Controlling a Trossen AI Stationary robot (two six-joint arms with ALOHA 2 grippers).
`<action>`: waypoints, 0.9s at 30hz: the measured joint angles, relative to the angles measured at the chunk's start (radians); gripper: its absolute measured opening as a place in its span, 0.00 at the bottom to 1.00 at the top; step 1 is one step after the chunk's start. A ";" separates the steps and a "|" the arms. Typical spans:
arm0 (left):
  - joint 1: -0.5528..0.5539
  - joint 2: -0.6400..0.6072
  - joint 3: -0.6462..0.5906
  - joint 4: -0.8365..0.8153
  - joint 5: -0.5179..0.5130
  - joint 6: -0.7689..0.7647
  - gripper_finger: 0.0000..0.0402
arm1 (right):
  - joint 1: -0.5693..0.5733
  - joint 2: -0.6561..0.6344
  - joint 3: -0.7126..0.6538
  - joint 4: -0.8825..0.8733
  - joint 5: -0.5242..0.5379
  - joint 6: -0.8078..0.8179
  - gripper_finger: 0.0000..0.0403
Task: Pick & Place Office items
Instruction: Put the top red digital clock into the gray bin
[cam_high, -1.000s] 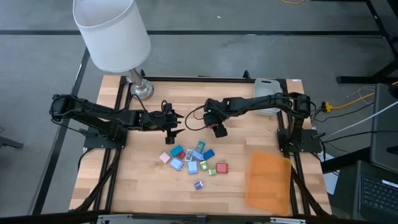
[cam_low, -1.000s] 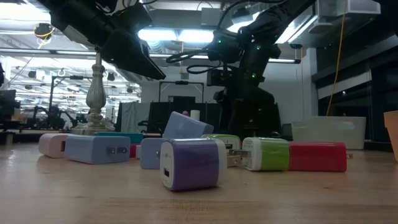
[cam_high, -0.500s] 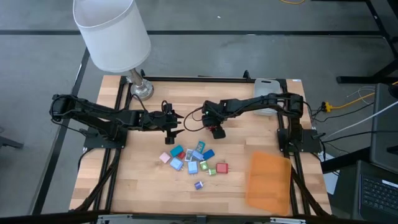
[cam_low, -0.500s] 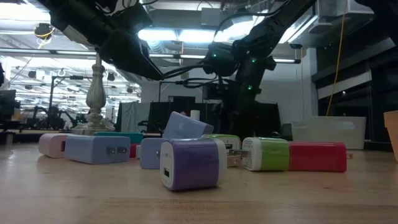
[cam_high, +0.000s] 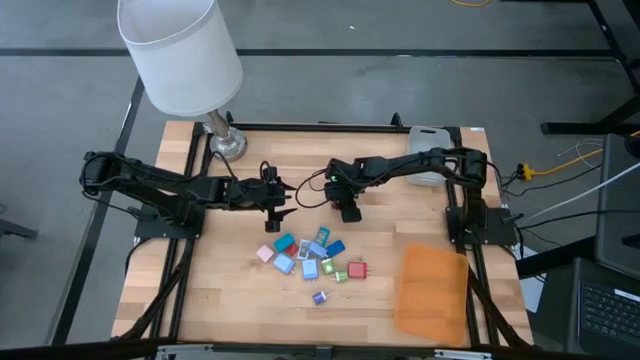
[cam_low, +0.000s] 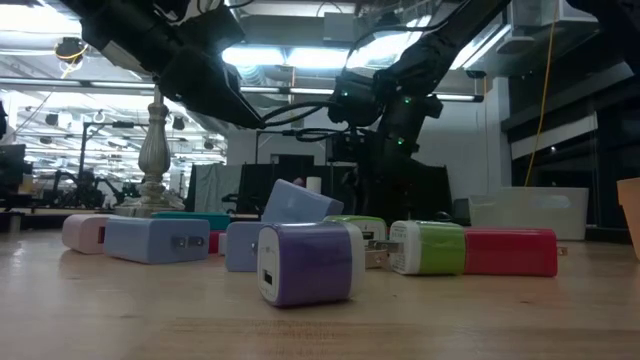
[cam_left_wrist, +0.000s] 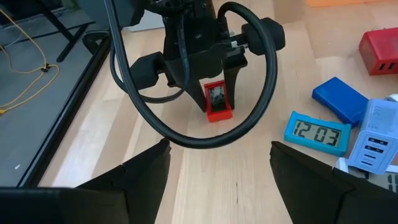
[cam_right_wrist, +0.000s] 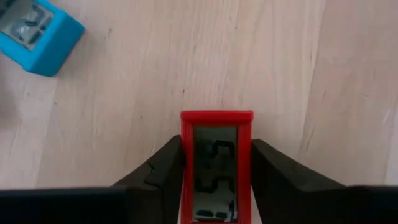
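— What has changed at the wooden table (cam_high: 230, 300)?

— The right gripper (cam_right_wrist: 216, 163), which hung wider and higher a second ago, has come down and narrowed; its dark fingers (cam_right_wrist: 163, 167) now press both sides of a small red plastic digital clock (cam_right_wrist: 216, 163).

— And the rest of the office items?

— The scattered pile of small coloured chargers and digital clocks (cam_high: 312, 258) lies untouched nearer the front edge. The left gripper (cam_left_wrist: 217, 165) hovers just beside the clock, jaws wide and empty.

— Meaning?

— One piece looks secured, ready for lifting toward the grey plastic tray (cam_high: 428, 140).
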 joint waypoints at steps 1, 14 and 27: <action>0.000 0.000 0.000 0.000 -0.003 0.000 0.67 | 0.000 0.000 0.000 -0.001 0.001 0.001 0.36; 0.000 0.000 0.000 0.014 -0.009 0.002 0.67 | 0.009 -0.035 0.168 -0.029 0.224 -0.039 0.36; 0.006 0.000 -0.003 0.026 -0.033 -0.024 0.67 | -0.177 -0.224 0.293 -0.291 0.442 -0.003 0.36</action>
